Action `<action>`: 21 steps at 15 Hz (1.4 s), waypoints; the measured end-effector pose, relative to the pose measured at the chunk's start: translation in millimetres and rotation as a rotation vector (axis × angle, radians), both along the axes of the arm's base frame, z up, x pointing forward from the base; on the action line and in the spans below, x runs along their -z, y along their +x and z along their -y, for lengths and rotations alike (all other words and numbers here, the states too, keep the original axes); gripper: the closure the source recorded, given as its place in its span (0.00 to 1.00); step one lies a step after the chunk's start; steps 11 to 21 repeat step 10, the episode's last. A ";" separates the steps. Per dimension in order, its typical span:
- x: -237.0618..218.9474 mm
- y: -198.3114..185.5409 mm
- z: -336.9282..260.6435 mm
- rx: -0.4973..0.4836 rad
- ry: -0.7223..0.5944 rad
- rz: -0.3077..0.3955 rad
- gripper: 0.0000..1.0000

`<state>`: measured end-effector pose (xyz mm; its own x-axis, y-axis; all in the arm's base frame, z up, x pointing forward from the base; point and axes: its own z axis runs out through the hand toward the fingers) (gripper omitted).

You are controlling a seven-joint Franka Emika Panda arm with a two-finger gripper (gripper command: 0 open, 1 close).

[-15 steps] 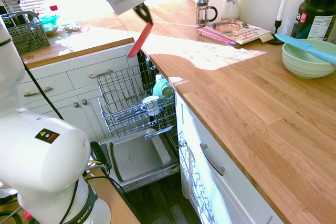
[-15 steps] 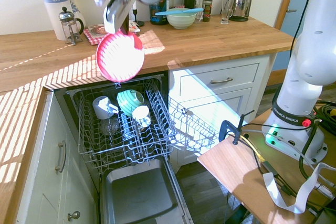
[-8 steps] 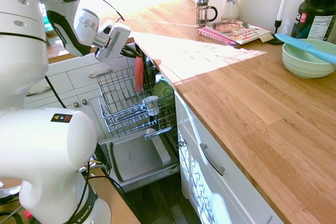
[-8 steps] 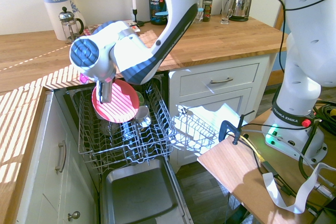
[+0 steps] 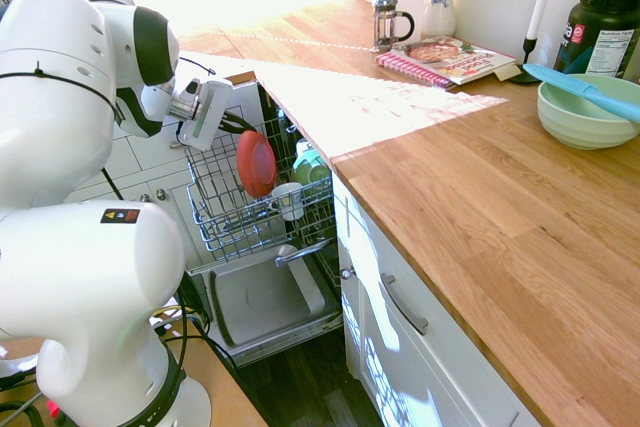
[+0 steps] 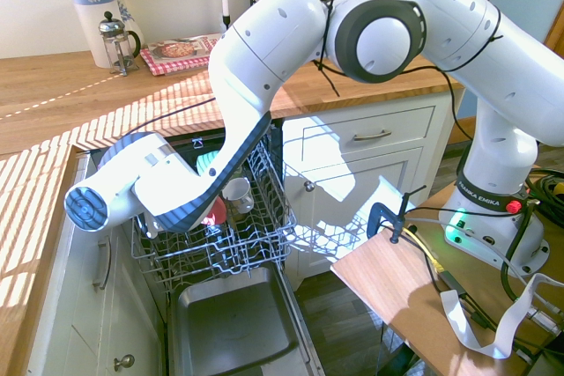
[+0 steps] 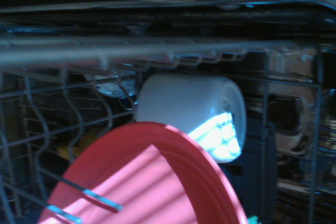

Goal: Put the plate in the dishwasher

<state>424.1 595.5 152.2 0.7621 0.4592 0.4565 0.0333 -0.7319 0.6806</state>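
In the first exterior view, the white robot arm [image 5: 62, 137] reaches in from the left, lower than a second ago and now bent over the dishwasher. Next comes the gripper [image 5: 246, 129], its dark fingers closed on the upper edge of the small, round, coral-pink plastic plate [image 5: 256, 164]. A second ago the plate hung above the rack; now it is down among the wires of the grey wire rack [image 5: 222, 238], standing steeply tilted. The wrist view shows rack tines crossing in front of its face, so the carrying looks nearly done and what remains seems to be seating and release.

Below the rack lies the open door of the white built-in dishwasher [image 5: 262, 302], with its flat grey inner panel. Just right of the plate sits a white cup [image 5: 289, 201]; the wrist view shows its pale side close by the rim, though whether they touch I cannot tell. Behind it is green and teal ware [image 5: 311, 169]. The next move probably calls for a small settling between tines before the fingers part; let go too early, the plate could slide or tip against the cup.

Farther right, the wooden worktop [image 5: 440, 182] carries a pale green bowl [image 5: 582, 123], unchanged.
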 end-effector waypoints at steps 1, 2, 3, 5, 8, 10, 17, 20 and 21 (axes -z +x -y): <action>-5.4 7.5 -4.8 0.011 0.016 -0.056 0.00; -12.3 16.8 -6.2 0.021 0.034 -0.111 0.00; -18.3 25.9 -4.9 0.028 0.056 -0.167 0.00; -28.1 39.7 -1.5 0.035 0.114 -0.274 0.00; -71.7 61.4 12.9 0.051 0.228 -0.418 0.00; -125.7 79.7 38.6 0.065 0.322 -0.499 0.00; -125.7 79.7 38.6 0.065 0.322 -0.499 0.00; -125.7 79.7 38.6 0.065 0.322 -0.499 0.00; -125.7 79.7 38.6 0.065 0.322 -0.499 0.00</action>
